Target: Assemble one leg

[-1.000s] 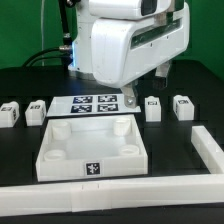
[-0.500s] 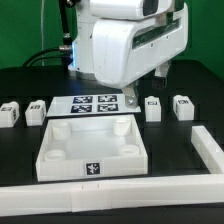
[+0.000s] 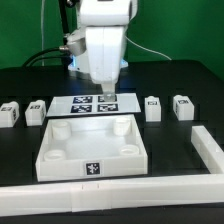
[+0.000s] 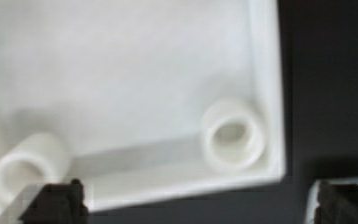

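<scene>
The nearest leg (image 3: pixel 153 107) sits on the desk (image 3: pixel 200 88) right of centre in the exterior frame, with another leg (image 3: pixel 182 105) just beside it. Two more legs (image 3: pixel 36 110) lie at middle left. My tool (image 3: pixel 106 97) hangs over the marker board (image 3: pixel 80 105) at centre, near the tray piece (image 3: pixel 60 168) — its fingers (image 4: pixel 60 203) are spread wide, gripping nothing.

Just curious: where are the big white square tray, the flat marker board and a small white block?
White square tray (image 3: pixel 60 168): exterior view, front wall.
Marker board (image 3: pixel 80 104): exterior view, top face.
Small white block (image 3: pixel 182 104): exterior view, marked face.
</scene>
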